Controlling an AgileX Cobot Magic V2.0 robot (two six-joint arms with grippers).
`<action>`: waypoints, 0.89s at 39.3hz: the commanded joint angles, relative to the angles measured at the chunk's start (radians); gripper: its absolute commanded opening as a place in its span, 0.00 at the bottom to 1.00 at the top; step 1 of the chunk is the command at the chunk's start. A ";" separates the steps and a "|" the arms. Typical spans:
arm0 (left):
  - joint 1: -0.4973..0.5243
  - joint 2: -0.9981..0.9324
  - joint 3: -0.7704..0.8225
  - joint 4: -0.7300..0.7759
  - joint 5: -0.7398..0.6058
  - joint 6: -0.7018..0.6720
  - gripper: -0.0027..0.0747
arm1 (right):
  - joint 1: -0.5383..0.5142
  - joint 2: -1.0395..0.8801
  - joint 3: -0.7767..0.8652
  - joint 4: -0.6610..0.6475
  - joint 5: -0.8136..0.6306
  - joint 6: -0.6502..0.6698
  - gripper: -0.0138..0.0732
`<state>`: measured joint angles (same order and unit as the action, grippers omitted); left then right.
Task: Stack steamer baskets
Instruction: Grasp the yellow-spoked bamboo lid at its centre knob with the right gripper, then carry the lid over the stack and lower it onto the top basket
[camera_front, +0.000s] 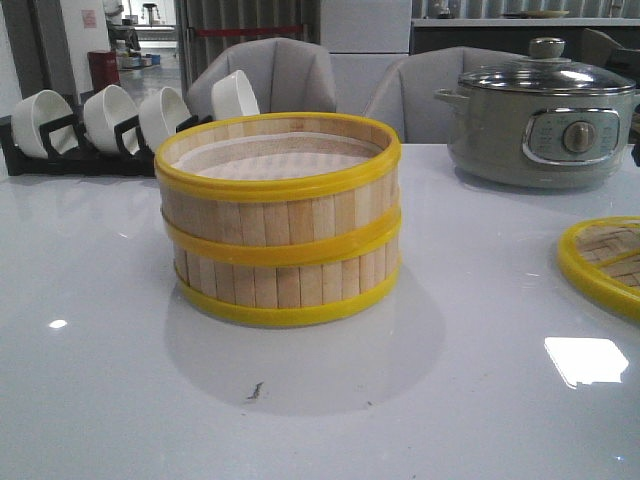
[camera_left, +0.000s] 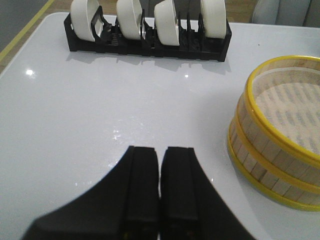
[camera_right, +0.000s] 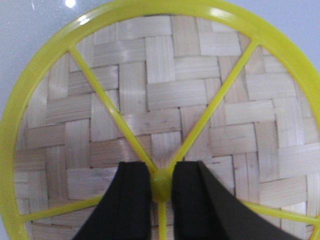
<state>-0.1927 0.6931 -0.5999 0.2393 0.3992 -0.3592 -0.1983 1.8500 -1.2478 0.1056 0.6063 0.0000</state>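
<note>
Pinching the woven lid's (camera_right: 165, 105) hub, right jaws; left jaws pressed together above table (camera_left: 75, 125).

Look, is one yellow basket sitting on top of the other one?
Yes, the top steamer basket sits right on the bottom steamer basket, making one stack on the white table.

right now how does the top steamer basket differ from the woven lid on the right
The top steamer basket is an open ring of upright slats with a white liner, stacked on the lower basket; the woven lid is flat, with crossed bamboo strips and yellow spokes, lying on the table. The right gripper straddles the lid's hub; nothing grips the basket. Both have yellow rims.
</note>
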 joint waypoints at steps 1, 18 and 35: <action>-0.006 0.001 -0.027 0.008 -0.083 -0.009 0.16 | 0.025 -0.066 -0.051 0.001 -0.003 -0.010 0.22; -0.006 0.001 -0.027 0.008 -0.084 -0.009 0.16 | 0.223 -0.129 -0.387 0.001 0.267 -0.010 0.22; -0.006 0.001 -0.027 0.008 -0.086 -0.009 0.16 | 0.573 -0.074 -0.662 0.001 0.332 -0.010 0.22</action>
<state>-0.1927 0.6931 -0.5999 0.2393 0.3973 -0.3592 0.3189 1.8021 -1.8303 0.1009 0.9805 0.0000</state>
